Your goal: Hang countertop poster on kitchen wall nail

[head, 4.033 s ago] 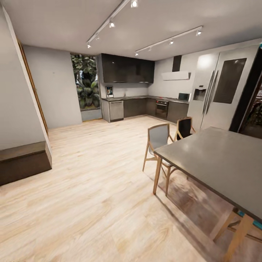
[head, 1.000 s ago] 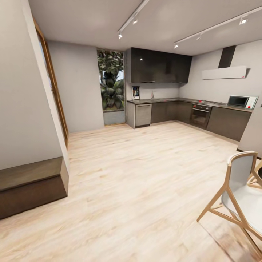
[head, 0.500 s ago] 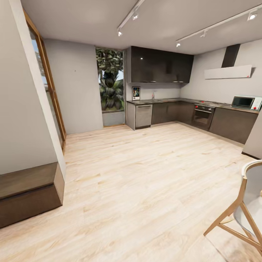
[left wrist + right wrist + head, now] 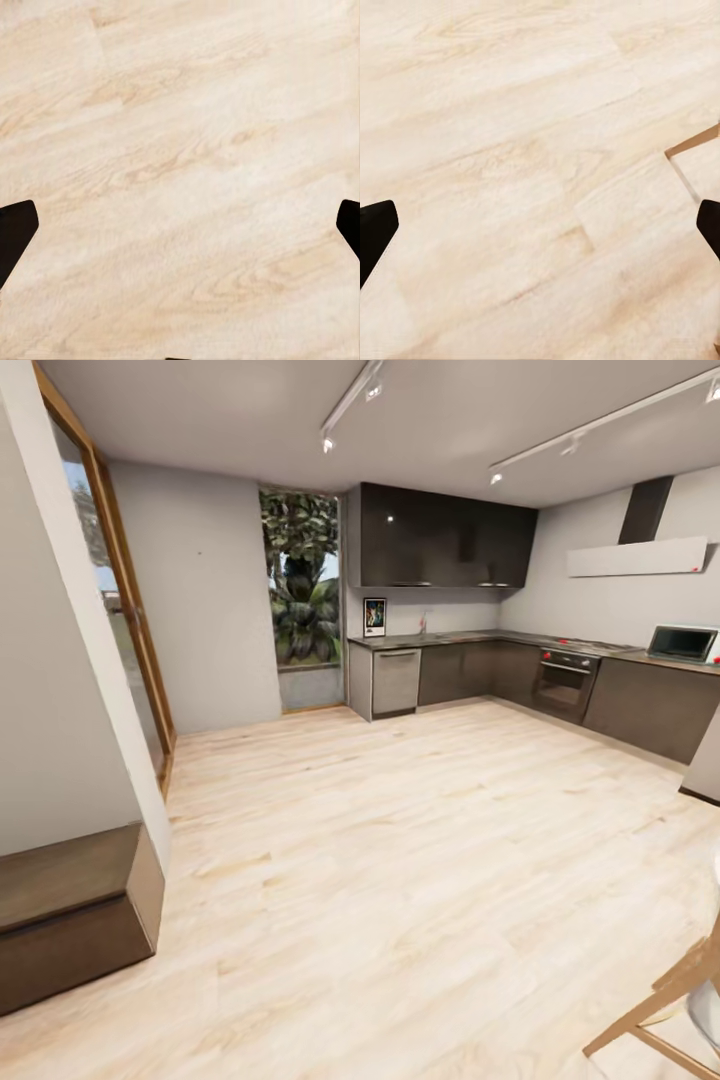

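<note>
STEP: approach under way, nothing grasped | poster (image 4: 374,617) seen upright on counter (image 4: 440,639), well ahead of both jaws | JAWS: spread, over floor (image 4: 400,860) | NEXT: closing in judged needed.

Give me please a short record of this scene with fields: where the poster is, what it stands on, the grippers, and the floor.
poster: upright at the near end of the kitchen countertop, against the wall, far across the room
left gripper: open, empty, over the wooden floor
right gripper: open, empty, over the floor
nearby: chair at lower right; microwave on the counter's right run
</note>
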You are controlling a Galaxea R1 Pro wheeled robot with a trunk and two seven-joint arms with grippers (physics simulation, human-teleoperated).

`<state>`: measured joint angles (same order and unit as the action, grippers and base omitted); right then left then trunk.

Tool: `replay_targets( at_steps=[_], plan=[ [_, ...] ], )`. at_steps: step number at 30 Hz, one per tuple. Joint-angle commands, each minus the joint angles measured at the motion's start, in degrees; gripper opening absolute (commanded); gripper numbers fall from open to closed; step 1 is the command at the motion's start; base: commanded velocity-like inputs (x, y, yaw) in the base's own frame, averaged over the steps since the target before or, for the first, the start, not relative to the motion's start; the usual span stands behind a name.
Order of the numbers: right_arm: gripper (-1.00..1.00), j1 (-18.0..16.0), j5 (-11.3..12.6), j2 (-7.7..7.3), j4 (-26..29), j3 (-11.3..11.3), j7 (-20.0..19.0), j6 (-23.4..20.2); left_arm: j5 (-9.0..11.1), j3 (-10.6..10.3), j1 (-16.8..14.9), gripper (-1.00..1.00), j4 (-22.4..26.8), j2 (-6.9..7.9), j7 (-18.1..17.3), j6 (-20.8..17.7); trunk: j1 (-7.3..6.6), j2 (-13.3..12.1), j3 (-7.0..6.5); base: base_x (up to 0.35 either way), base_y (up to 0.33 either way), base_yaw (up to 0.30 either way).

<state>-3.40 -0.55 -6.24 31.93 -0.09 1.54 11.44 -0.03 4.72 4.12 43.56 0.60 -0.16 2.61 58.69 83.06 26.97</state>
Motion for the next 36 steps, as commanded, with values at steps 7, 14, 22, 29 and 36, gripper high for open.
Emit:
replay_targets(
  at_steps=[7, 14, 22, 29, 36],
  plan=[
    [1.0, 0.0, -0.1, 0.0, 0.0, 0.0, 0.1, 0.2, 0.0, 0.0, 0.0, 1.0, 0.0, 0.01, 0.0, 0.1, 0.04, 0.0, 0.05, 0.342, 0.073, 0.0],
    [1.0, 0.0, -0.1, 0.0, 0.0, 0.0, 0.1, 0.2, 0.0, 0.0, 0.0, 1.0, 0.0, 0.01, 0.0, 0.1, 0.04, 0.0, 0.05, 0.342, 0.085, 0.0],
    [1.0, 0.0, -0.1, 0.0, 0.0, 0.0, 0.1, 0.2, -0.1, 0.0, 0.0, 1.0, 0.0, 0.0, 0.0, 0.1, 0.04, 0.0, 0.05, 0.342, 0.092, 0.0],
    [1.0, 0.0, -0.1, 0.0, 0.0, 0.0, 0.2, 0.2, -0.1, 0.0, 0.0, 1.0, 0.0, 0.01, 0.0, 0.1, 0.04, 0.0, 0.05, 0.342, 0.097, 0.0],
    [1.0, 0.0, -0.1, 0.0, 0.1, 0.0, 0.2, 0.2, -0.1, 0.0, 0.0, 1.0, 0.0, 0.01, 0.0, 0.1, 0.04, 0.0, 0.05, 0.342, 0.098, 0.0]
  ],
)
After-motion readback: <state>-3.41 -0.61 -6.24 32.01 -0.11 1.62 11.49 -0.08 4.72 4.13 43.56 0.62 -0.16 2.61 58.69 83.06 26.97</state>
